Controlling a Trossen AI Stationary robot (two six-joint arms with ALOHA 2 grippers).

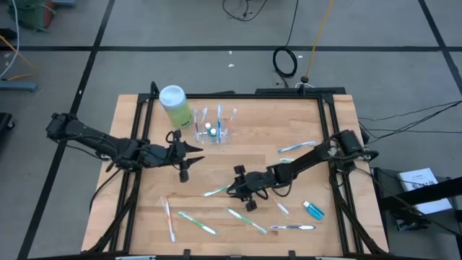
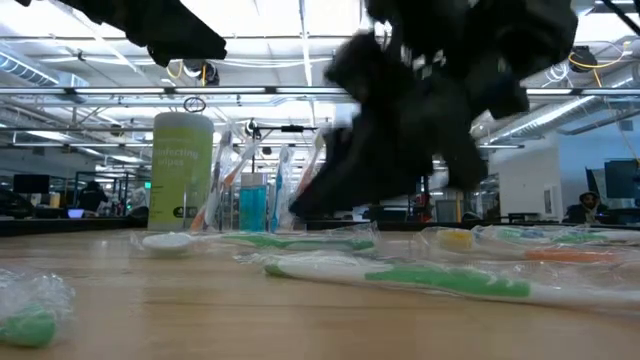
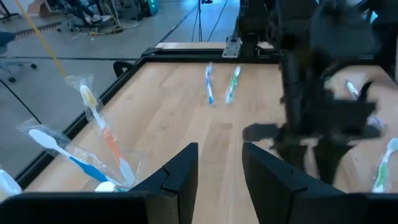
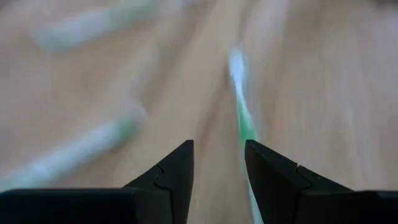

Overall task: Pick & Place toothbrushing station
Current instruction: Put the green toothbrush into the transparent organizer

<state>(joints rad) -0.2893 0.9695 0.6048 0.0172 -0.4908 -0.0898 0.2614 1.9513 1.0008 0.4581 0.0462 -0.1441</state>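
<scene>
The clear cup (image 1: 214, 131) stands upright at the far middle of the table with several toothbrushes standing in it; it also shows in the low view as the cup (image 2: 255, 195). More toothbrushes lie flat and scattered. My left gripper (image 1: 196, 150) hovers open just near and left of the cup, with nothing between its fingers (image 3: 186, 171). My right gripper (image 1: 234, 188) stands open over the middle of the table, pointing left. A green-and-white toothbrush (image 1: 216, 191) lies just ahead of it, seen blurred as the toothbrush (image 4: 244, 115) in the right wrist view. A small blue toothpaste tube (image 1: 312, 210) lies near right.
A light-green bottle (image 1: 175, 105) with a white cap stands left of the cup. Loose toothbrushes lie near the front edge (image 1: 196, 222), (image 1: 247, 221), (image 1: 292, 227), at the left front (image 1: 167, 217) and at the right (image 1: 296, 146). A black frame (image 1: 141, 123) borders the table.
</scene>
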